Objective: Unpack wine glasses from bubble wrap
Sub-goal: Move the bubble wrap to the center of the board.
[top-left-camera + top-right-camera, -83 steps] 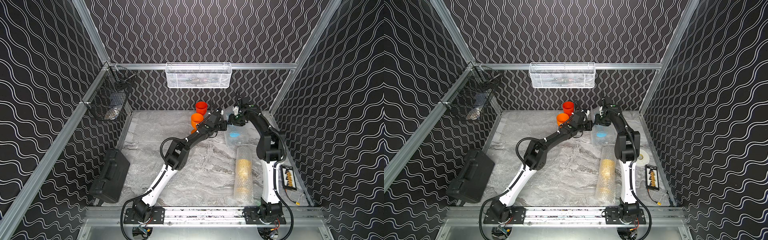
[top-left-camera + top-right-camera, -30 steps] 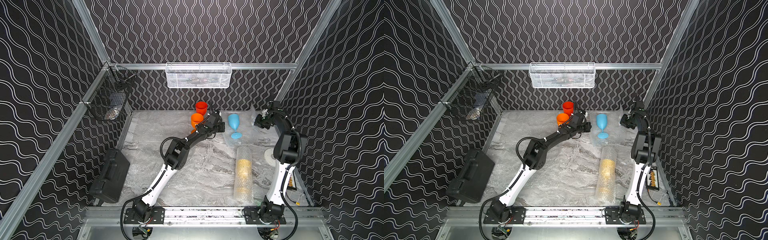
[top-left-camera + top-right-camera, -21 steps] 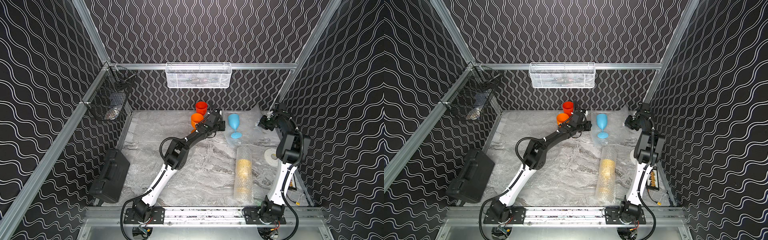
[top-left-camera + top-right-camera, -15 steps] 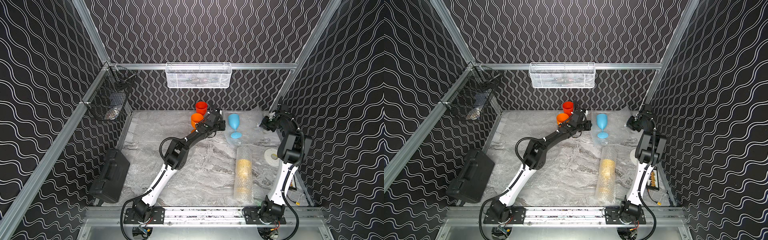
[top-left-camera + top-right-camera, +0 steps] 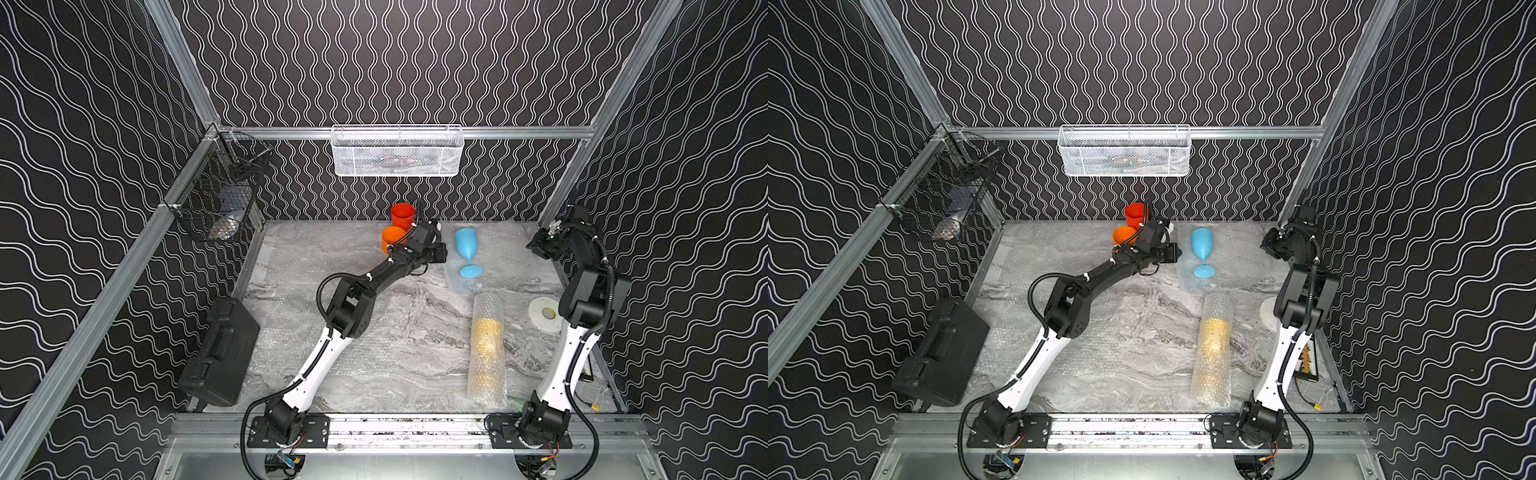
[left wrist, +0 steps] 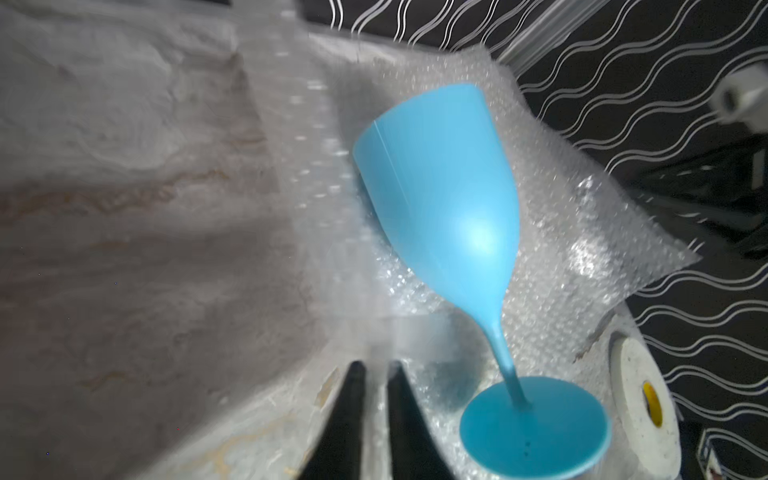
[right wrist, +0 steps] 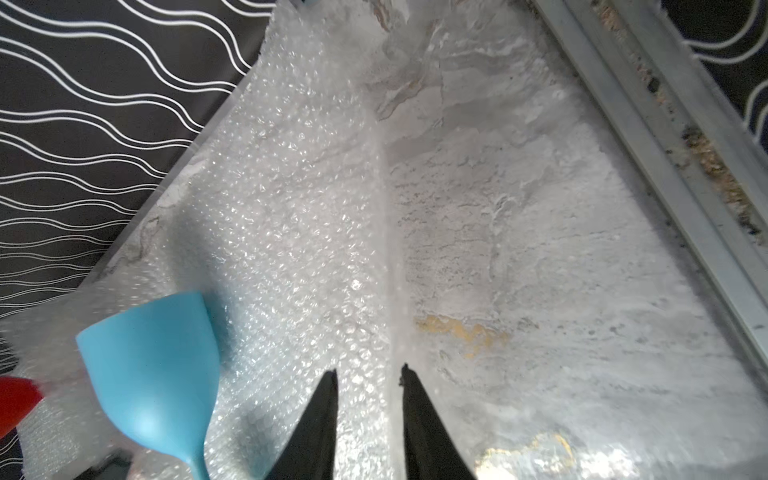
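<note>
At the left wall lies a hard black case, well apart from the work. Further right, the red goblet and the orange goblet stand bare and close together at the far edge. We take that spot for where the unwrapped glasses are gathered.

Just right of them the left gripper sits low over the wrap. Its thin black fingers are parted by a narrow gap with the edge of the wrap between them.

Beside it the light blue goblet lies on its side. It is bare, smooth, matte plastic, with a tapered bowl on a slender stem. It rests on the flattened bubble wrap sheet, which is clear, dimpled and glinting, and almost lost against the grey marbled tabletop. We judge that it lies there because that is where its wrap lies open.

Nearer to us lies a bubble wrap tube, running near to far. The yellow goblet shows only as a blur through it, so this one is not yet unpacked.

Right of the tube a white tape roll lies flat. At the far right the right gripper hangs over the sheet's edge. Its fingers stand somewhat wider apart and clamp nothing, and the sheet lies slack below them.
</note>
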Robot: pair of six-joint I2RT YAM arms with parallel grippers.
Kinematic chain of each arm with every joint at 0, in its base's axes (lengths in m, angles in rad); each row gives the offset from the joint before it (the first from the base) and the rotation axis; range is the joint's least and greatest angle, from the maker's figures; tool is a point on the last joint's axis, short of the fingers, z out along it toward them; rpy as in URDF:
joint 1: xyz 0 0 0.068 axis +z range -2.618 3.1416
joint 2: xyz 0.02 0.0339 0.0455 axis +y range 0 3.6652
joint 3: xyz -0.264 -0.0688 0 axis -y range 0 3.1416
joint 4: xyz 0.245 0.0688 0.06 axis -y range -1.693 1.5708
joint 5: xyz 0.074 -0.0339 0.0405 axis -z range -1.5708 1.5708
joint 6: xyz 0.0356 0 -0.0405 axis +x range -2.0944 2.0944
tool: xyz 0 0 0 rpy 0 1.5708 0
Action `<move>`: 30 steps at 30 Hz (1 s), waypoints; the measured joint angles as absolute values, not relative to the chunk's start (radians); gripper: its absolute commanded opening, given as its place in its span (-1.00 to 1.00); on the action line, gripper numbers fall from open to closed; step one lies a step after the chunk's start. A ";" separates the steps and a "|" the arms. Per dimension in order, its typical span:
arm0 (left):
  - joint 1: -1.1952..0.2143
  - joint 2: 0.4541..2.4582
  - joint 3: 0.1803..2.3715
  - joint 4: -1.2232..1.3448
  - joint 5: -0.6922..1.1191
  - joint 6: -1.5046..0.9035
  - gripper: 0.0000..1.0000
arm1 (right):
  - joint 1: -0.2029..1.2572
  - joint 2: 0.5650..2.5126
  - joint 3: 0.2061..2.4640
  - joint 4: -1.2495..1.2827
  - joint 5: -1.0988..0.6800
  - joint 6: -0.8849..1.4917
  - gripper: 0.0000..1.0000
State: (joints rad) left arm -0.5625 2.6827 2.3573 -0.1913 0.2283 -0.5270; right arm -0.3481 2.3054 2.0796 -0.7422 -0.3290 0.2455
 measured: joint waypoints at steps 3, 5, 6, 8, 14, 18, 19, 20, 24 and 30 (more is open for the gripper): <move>-0.562 2.683 2.340 -0.224 0.232 -0.510 -0.21 | -0.351 2.261 2.074 -0.739 -0.329 0.246 -0.40; -0.561 2.683 2.336 -0.230 0.235 -0.499 -0.21 | -0.351 2.232 2.054 -0.735 -0.332 0.246 -0.40; -0.561 2.683 2.330 -0.228 0.236 -0.498 -0.21 | -0.348 2.220 2.043 -0.734 -0.337 0.247 -0.39; -0.561 2.678 2.310 -0.228 0.241 -0.495 -0.20 | -0.340 2.207 2.024 -0.731 -0.345 0.252 -0.39; -0.568 2.655 2.274 -0.256 0.242 -0.495 -0.10 | -0.271 2.230 1.976 -0.722 -0.368 0.250 -0.38; -0.572 2.614 2.266 -0.298 0.227 -0.490 -0.01 | -0.231 2.291 1.964 -0.721 -0.377 0.249 -0.38; -0.574 2.603 2.266 -0.307 0.221 -0.486 0.01 | -0.228 2.305 1.969 -0.721 -0.381 0.250 -0.38; -0.574 2.587 2.265 -0.314 0.212 -0.477 0.01 | -0.226 2.324 1.976 -0.720 -0.384 0.250 -0.38; -0.572 2.490 2.221 -0.318 0.186 -0.472 0.02 | -0.229 2.389 2.017 -0.714 -0.391 0.250 -0.38; -0.575 2.296 2.215 -0.331 0.152 -0.469 -0.01 | -0.229 2.441 2.043 -0.710 -0.397 0.250 -0.38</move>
